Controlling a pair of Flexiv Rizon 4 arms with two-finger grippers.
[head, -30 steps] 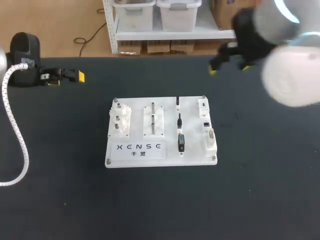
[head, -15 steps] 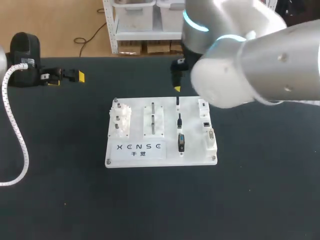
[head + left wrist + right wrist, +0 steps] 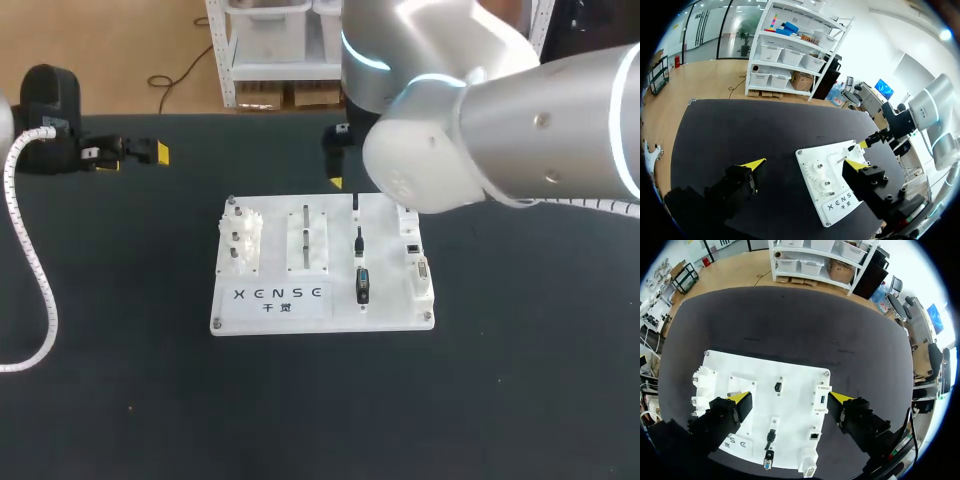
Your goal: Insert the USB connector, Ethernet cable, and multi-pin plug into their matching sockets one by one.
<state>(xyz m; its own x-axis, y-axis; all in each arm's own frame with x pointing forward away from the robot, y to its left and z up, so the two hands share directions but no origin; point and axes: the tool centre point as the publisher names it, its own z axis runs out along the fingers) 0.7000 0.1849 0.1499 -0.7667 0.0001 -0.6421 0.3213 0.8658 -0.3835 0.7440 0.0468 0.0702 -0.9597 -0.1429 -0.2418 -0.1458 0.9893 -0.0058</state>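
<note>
Right gripper [image 3: 790, 398] spread wide, empty, hovering over white board [image 3: 340, 300]. Left gripper [image 3: 805, 164] spread too, empty, well apart from board. USB connector [image 3: 778, 386], Ethernet cable [image 3: 771, 435], multi-pin plug [image 3: 768, 457] sit in board's middle column. Sockets [image 3: 821, 399] beside them look unfilled. I judge plugs small, light, rigid: pinch body flanks, spare contacts.

- Your right arm [image 3: 500, 130] comes in from the right and reaches past the middle, wrist turned downward.
- Your right gripper [image 3: 790, 397] hangs with its yellow-tipped fingers spread wide.
- Your left gripper [image 3: 805, 164] hovers at the far left, fingers wide apart too.
</note>
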